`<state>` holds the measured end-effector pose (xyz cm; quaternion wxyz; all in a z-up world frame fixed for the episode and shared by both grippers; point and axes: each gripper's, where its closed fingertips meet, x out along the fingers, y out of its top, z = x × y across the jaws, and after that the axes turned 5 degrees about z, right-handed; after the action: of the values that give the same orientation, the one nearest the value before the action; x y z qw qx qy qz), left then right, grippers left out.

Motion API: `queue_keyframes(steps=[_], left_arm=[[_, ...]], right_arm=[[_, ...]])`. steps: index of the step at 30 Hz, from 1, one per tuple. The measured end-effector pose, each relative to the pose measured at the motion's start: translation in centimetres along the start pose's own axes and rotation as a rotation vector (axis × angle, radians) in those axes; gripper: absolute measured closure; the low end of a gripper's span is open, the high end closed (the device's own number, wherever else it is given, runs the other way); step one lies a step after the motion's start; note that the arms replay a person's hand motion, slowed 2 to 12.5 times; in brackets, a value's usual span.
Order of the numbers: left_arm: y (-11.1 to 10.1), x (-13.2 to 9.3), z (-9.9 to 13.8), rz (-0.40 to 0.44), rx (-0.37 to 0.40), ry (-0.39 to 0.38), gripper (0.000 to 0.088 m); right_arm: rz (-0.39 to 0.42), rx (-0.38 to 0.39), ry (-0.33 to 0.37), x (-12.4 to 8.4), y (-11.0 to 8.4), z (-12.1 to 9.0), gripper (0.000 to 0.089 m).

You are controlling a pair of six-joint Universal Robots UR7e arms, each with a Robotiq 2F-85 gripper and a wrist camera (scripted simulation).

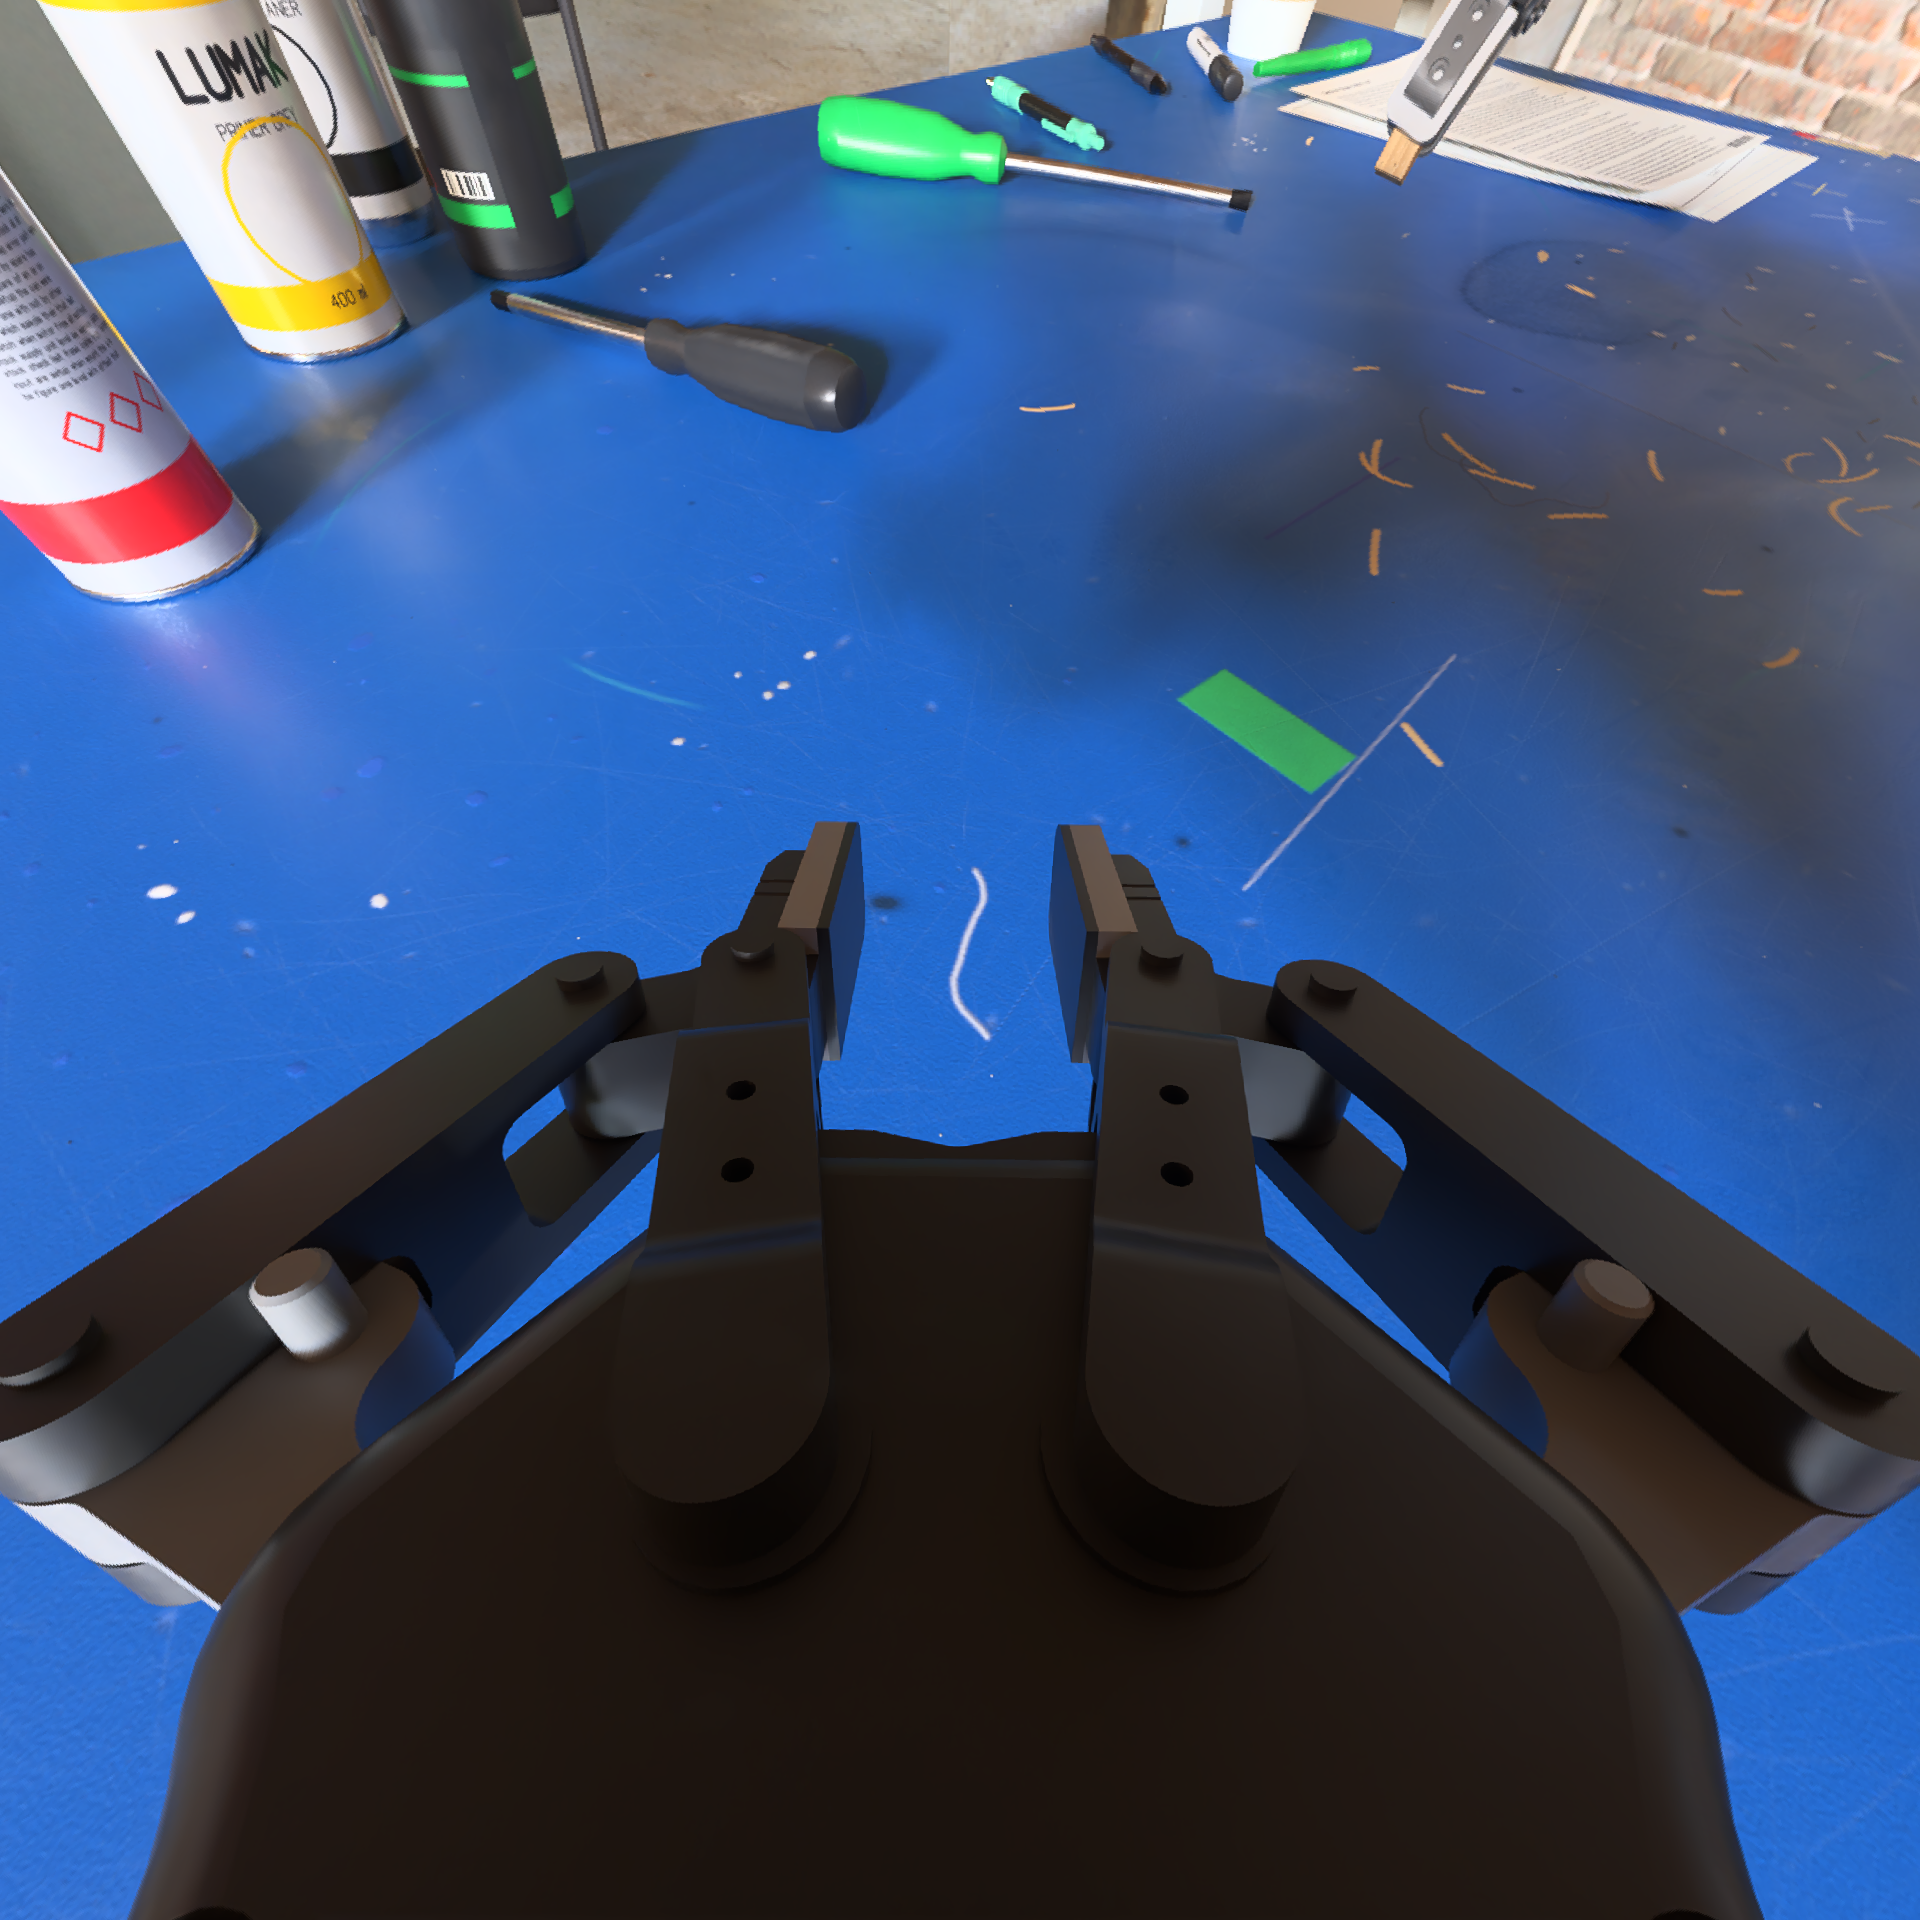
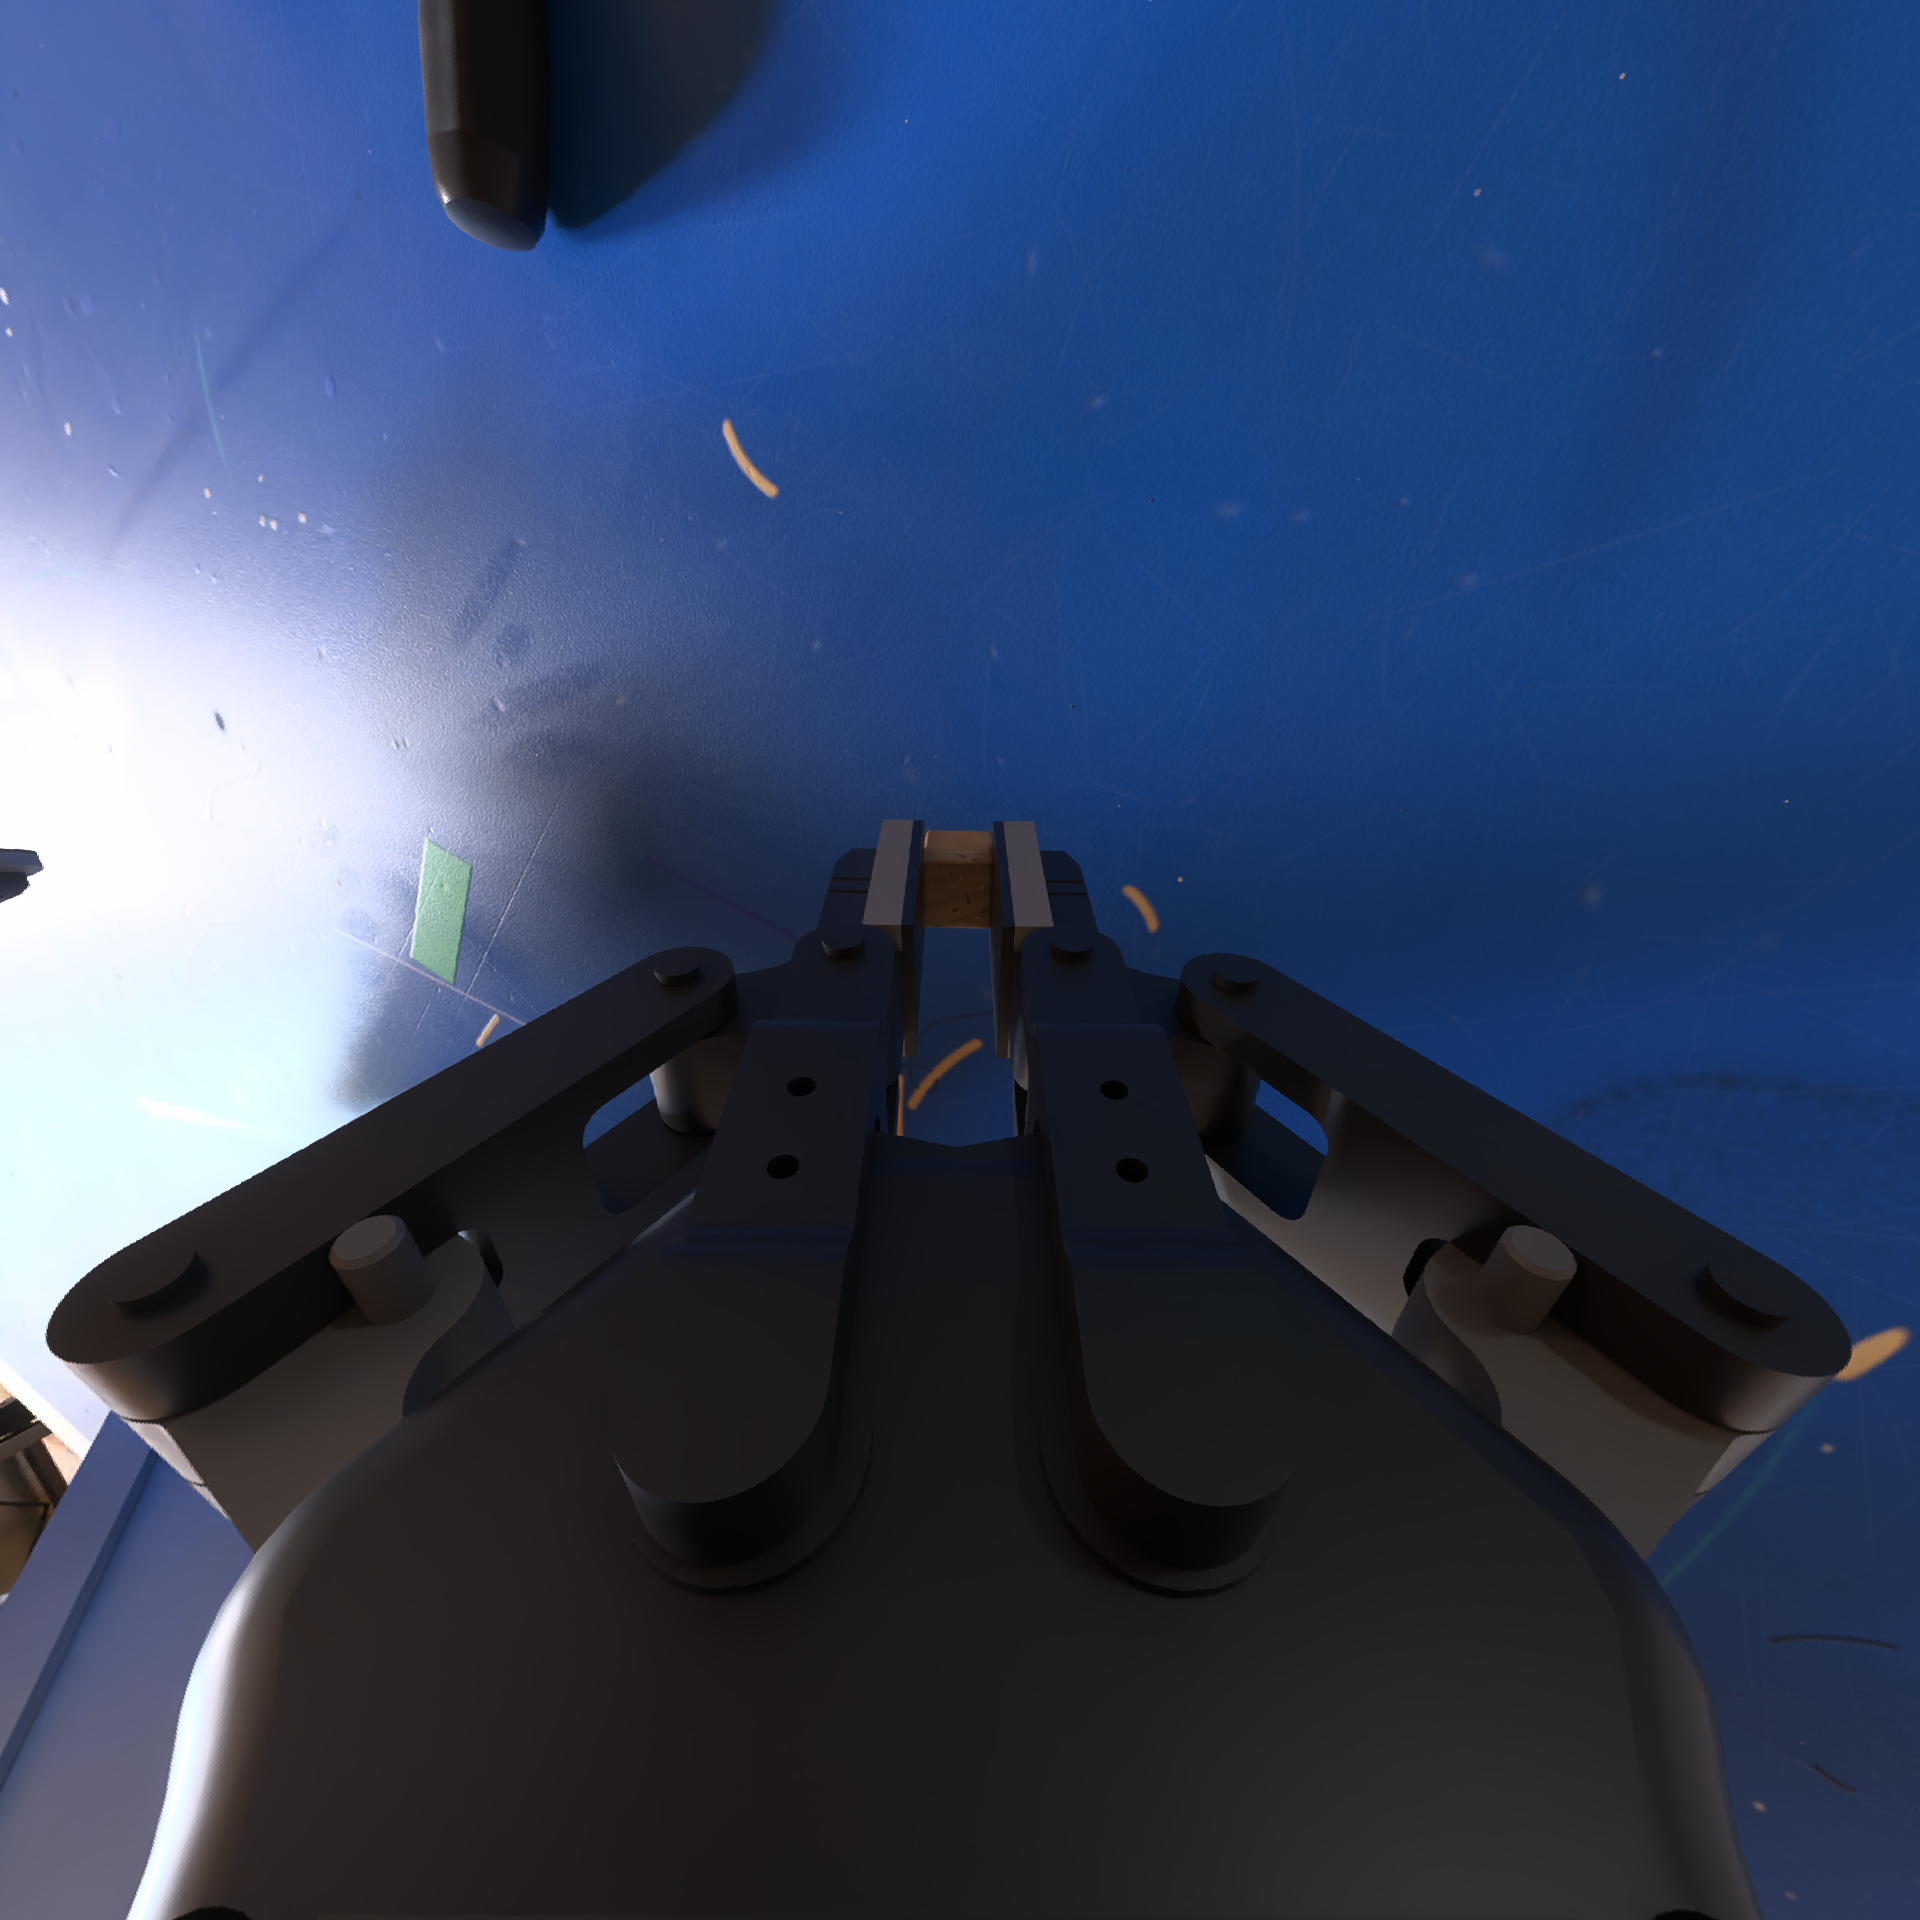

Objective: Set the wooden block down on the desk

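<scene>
Pinching the small pale wooden block point(image 2: 958, 876) between its fingertips, the right gripper point(image 2: 958, 868) is carrying it above the scratched blue desk point(image 2: 1351, 520) — the lowering step, I judge — needing a gentle descent before releasing, while the left gripper point(image 1: 956, 868) is hanging spread and empty.

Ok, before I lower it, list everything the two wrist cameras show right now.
wooden block: 1, tan, clamped between the right gripper's fingers above the desk
desk: 1, blue, scratched
spray cans: 4, white and black, far left corner
screwdrivers: 2, one dark grey, one green
markers: 4, far edge
papers: a white stack, far right
green tape: 1 strip, mid-desk
left gripper: open, empty
right gripper: shut on the block
</scene>
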<state>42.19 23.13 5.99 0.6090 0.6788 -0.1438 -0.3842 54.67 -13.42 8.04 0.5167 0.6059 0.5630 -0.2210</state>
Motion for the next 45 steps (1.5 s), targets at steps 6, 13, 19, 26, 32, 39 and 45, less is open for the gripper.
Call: queue_keyframes(steps=[6, 13, 19, 26, 32, 39, 45], left_arm=[[0.01, 0.00, -0.02, 0.000, -0.003, 0.000, 0.0552], [0.00, -0.01, -0.02, 0.000, -0.002, 0.000, 0.0552], [-0.02, 0.01, -0.01, -0.001, -0.001, 0.000, 0.0551], [-0.05, 0.03, -0.01, -0.003, 0.002, 0.001, 0.0551], [-0.07, 0.04, 0.01, -0.005, 0.003, 0.001, 0.0551], [-0.08, 0.04, 0.01, -0.006, 0.005, 0.001, 0.0552], [-0.09, 0.04, 0.01, -0.006, 0.005, 0.001, 0.0552]], right_arm=[[-0.006, 0.004, 0.000, 0.18, -0.09, 0.09, 0.0779], [-0.008, 0.008, -0.001, 0.36, -0.15, 0.19, 0.0779], [-0.011, 0.010, 0.001, 0.50, -0.23, 0.23, 0.0779], [-0.013, 0.011, 0.002, 0.56, -0.27, 0.31, 0.0779], [-0.013, 0.013, 0.003, 0.58, -0.29, 0.38, 0.0779], [-0.012, 0.017, 0.002, 0.57, -0.32, 0.52, 0.0779], [-0.010, 0.021, 0.003, 0.53, -0.34, 0.61, 0.0779]])
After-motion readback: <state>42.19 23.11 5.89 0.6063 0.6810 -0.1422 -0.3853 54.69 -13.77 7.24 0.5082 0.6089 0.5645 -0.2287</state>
